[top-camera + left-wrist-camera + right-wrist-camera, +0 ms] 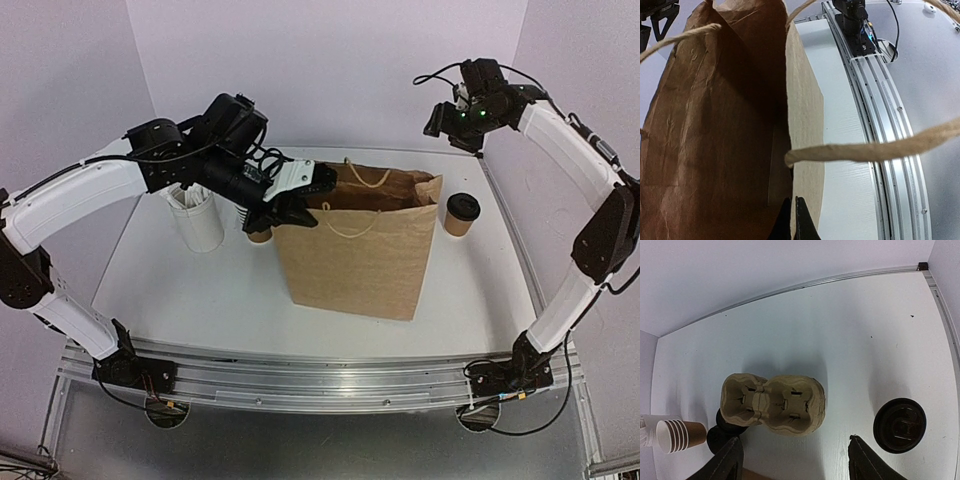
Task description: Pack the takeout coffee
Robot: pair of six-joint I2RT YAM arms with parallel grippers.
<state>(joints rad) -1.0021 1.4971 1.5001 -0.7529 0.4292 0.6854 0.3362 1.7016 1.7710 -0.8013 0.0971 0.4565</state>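
Currently, left end effector [792,220] pinches the paper bag [350,255] near takeout coffee [461,213].

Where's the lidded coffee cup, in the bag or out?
Out: the lidded coffee cup stands upright on the table, beside the paper bag, apart from it.

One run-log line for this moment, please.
left gripper: shut on paper bag rim | right gripper: jaws open, raised, empty | takeout coffee: lidded, upright beside bag, not yet packed
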